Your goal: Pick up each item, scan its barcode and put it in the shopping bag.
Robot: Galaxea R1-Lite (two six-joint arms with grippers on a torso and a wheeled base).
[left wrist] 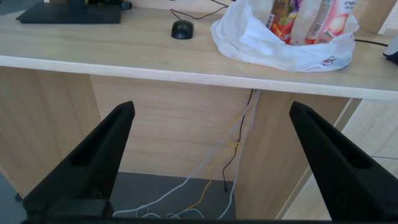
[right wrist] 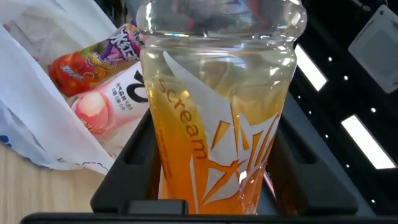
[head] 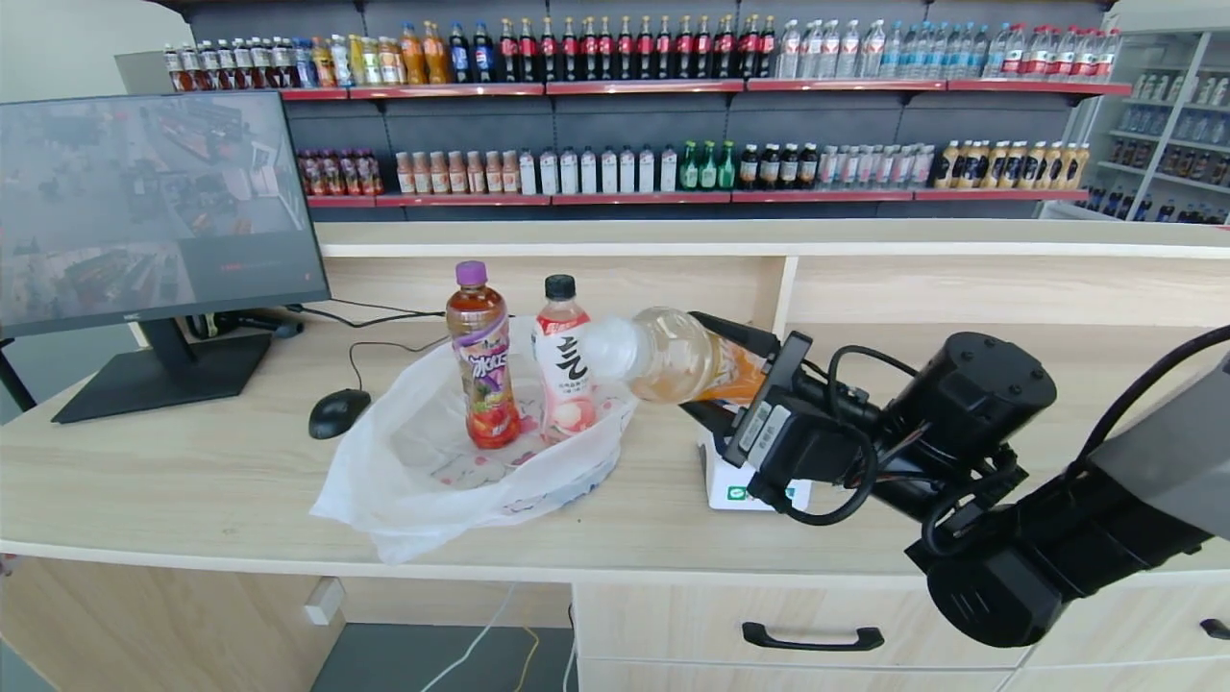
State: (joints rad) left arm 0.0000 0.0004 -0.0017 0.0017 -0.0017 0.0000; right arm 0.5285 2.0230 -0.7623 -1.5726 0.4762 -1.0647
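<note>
The right arm (head: 971, 404) comes in from 4 o'clock in the head view and points toward 10 o'clock. Its right claw (head: 723, 373) is turned sideways and clamped on a bottle (head: 673, 358) held nearly level. The left claw (left wrist: 211, 115) has both fingers spread wide and grips nothing.

Monitor (head: 154, 207) on its stand, left of frame. Black mouse (head: 338, 413) just right of the stand base. Light wood counter (head: 192, 481), drawer handle (head: 812, 637) bottom centre. Shelves (head: 644, 87) of drinks span the top.

Counter (head: 192, 481): monitor (head: 154, 207), mouse (head: 338, 413), shopping bag (head: 413, 471), white box (head: 730, 492)
</note>
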